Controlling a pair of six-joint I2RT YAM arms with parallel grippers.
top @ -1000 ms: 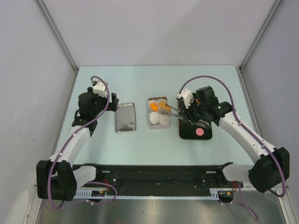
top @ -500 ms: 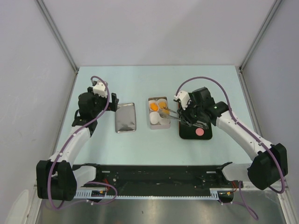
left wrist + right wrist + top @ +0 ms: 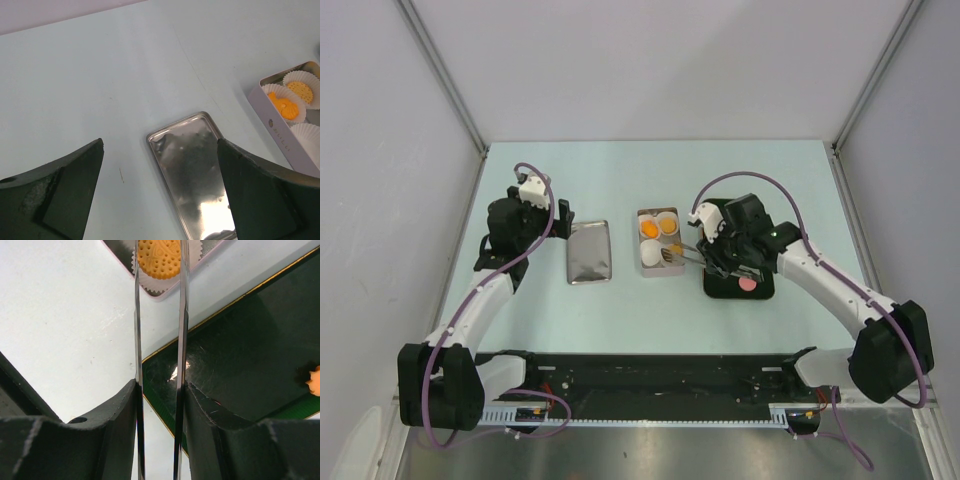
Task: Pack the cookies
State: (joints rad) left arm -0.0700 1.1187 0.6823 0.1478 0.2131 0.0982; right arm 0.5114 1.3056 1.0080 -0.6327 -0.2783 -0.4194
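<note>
At box point(image 3: 282, 135) edge, tweezers point(image 3: 182, 315) astride cookie point(image 3: 159, 259)

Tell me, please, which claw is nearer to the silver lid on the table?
Left. The left claw sits open just left of the silver lid; the right claw, gripping tweezers, is beyond the cookie box.

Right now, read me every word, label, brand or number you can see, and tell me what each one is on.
Side wall of the white box: a small round mark and a short line of dark print, too small and blurred to read.
Silver tray, black tray, cookies, tweezers: no writing visible.
</note>
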